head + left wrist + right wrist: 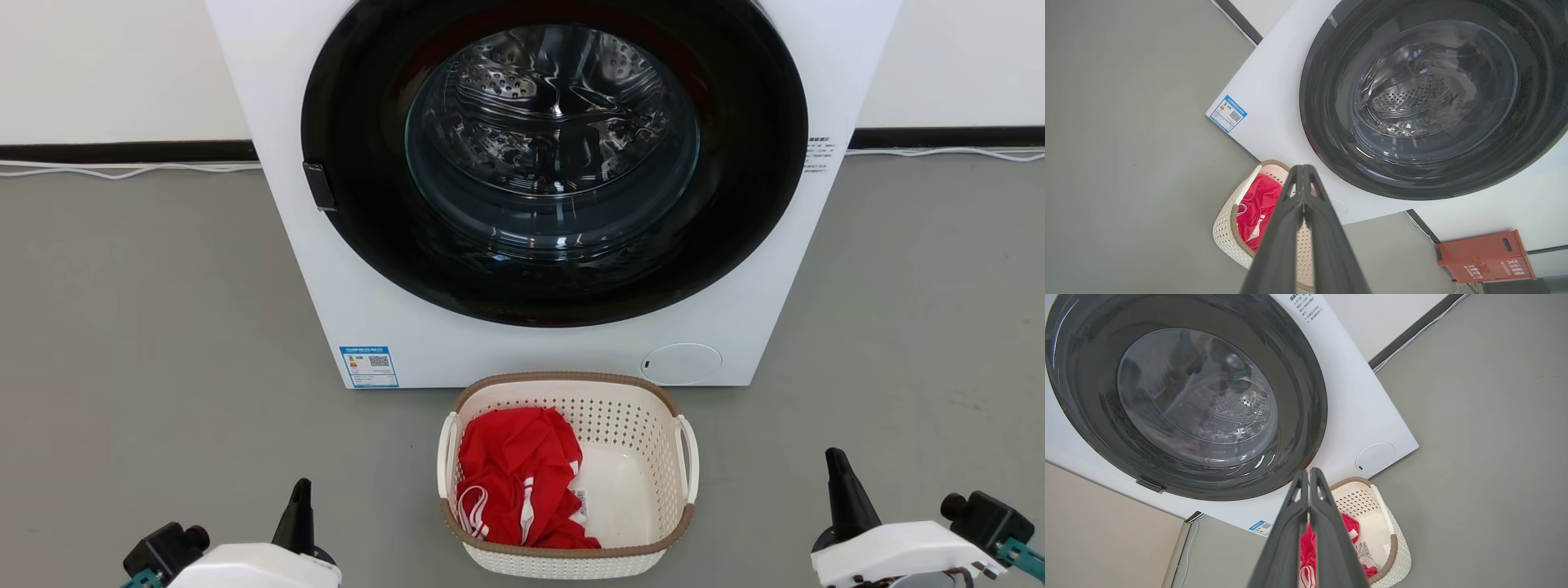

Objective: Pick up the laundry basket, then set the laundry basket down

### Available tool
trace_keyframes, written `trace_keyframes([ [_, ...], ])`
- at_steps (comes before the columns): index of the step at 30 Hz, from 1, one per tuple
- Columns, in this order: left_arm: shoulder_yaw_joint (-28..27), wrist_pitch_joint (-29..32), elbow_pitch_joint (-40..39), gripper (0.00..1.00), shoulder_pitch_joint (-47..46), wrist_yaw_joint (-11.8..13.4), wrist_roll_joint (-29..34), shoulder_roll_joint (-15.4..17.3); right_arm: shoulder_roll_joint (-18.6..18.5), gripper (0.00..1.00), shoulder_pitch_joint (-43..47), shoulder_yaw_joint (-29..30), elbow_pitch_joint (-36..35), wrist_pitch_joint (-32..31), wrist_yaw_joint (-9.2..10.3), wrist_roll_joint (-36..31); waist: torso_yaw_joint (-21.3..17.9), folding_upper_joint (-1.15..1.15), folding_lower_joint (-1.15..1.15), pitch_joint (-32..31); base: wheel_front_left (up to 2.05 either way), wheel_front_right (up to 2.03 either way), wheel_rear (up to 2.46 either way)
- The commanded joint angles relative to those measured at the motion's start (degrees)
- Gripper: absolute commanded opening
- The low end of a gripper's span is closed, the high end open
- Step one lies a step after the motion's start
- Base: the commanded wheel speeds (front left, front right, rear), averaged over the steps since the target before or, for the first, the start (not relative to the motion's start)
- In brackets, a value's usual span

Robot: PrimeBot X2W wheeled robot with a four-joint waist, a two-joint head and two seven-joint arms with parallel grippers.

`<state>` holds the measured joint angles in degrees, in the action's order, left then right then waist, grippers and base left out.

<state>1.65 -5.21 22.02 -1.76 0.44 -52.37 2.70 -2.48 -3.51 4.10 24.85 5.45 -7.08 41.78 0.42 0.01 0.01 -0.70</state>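
The cream-white perforated laundry basket [620,425] with a brown rim and white loop handles rests on the grey floor right in front of the washing machine, a red garment [522,478] bunched in its left half. My left gripper [302,490] is at the lower left, well left of the basket, fingers pressed together and empty. My right gripper [834,461] is at the lower right, clear of the basket's right handle, also shut and empty. The left wrist view has the basket [1229,228] behind the closed fingers [1303,169]; the right wrist view has it [1392,547] past the closed fingers [1308,473].
A white front-loading washing machine [408,327] with a closed dark round door [555,155] stands directly behind the basket. White cables run along the dark baseboard. An orange-red box [1484,255] stands by the wall in the left wrist view. Grey floor lies on both sides.
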Motion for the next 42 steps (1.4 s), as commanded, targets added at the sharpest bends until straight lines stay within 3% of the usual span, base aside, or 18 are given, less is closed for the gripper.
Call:
trace_keyframes([
  [1, -1.35, 0.34, -2.01, 0.00, -2.90, -0.67, -1.92, 0.37, -0.28, 0.00, -2.09, -0.18, -2.04, -0.59, -0.19, 2.39, -0.01, -0.01, 0.00, 0.02, 0.00, 0.00, 0.00],
  [42, -5.41, 7.09, -5.54, 0.00, -3.81, -4.98, -24.37, 0.26, -0.35, 0.00, -2.44, 1.35, -7.25, -7.31, -0.32, 30.86, -0.25, -0.01, -0.01, 0.53, 0.00, 0.00, 0.00],
])
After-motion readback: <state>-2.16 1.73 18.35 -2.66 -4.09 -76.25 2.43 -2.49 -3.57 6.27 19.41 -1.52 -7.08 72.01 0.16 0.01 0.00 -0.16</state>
